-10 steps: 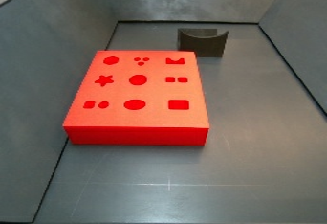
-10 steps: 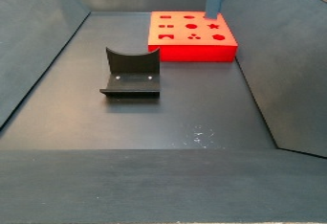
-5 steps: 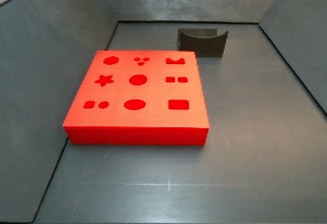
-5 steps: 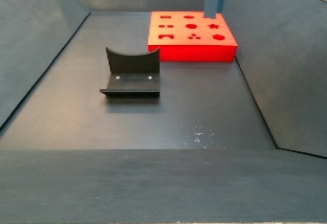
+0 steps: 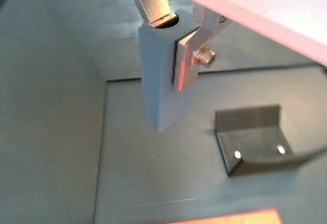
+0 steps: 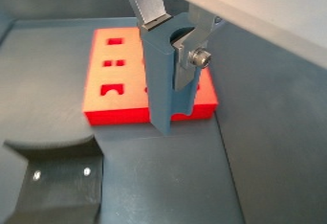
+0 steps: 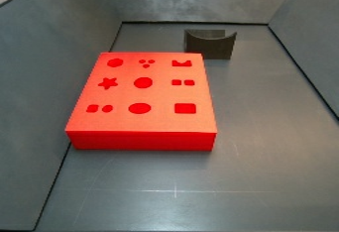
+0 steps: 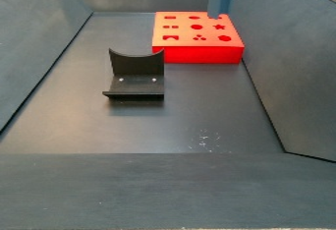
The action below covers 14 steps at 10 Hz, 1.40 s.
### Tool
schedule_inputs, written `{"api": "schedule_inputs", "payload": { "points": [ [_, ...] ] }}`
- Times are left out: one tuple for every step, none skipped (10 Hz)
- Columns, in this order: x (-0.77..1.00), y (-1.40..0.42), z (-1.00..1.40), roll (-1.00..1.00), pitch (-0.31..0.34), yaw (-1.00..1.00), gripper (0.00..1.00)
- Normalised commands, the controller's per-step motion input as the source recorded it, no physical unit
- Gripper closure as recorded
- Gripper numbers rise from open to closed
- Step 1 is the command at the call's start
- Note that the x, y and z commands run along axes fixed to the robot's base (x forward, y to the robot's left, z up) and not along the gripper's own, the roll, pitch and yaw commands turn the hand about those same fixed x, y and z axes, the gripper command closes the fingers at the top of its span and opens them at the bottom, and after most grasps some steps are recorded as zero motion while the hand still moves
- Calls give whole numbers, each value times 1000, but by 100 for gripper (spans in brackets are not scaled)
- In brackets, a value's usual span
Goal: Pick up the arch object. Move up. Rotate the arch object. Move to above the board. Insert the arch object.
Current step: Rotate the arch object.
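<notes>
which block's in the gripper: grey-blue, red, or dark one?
The arch object, the slim grey-blue slab, clamped in the gripper. The board and fixture sit on the floor.

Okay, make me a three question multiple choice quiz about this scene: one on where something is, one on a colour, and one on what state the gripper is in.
1. Where is the grey-blue block?
A. Lying on the floor
B. Between the gripper's fingers, off the floor
C. Sunk into the board

2. What colour is the board?
A. Red-orange
B. Green
C. White

3. What is the gripper doing?
A. Open, holding nothing
B. Shut on the dark fixture
C. Shut on the grey-blue block

Answers:
1. B: both wrist views show the block hanging upright between the silver fingers, above the floor.
2. A: both side views show a bright red-orange slab with cut-outs.
3. C: the fingers clamp the block's upper end, while the fixture stands apart on the floor.
</notes>
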Motion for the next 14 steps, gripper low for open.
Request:
{"api": "schedule_inputs", "payload": {
  "points": [
    [27,-7,-1,1,-4,-1000,100],
    [26,-3,-2,0,-5,-1000,100],
    [25,0,-2,0,-6,-1000,100],
    [24,2,-3,0,-6,-792,100],
    [24,3,-3,0,-6,-564,100],
    [23,3,-4,0,-6,-325,100],
    [23,3,-4,0,-6,-243,100],
    [0,0,0,0,-5,-1000,100],
    [0,3,0,0,-5,-1000,100],
    [0,5,0,0,-6,-757,100],
    [0,4,0,0,-6,-599,100],
    [0,4,1,0,-6,-302,100],
    [0,5,1,0,-6,-228,100],
    [0,0,-1000,0,-6,-131,100]
  ]
}}
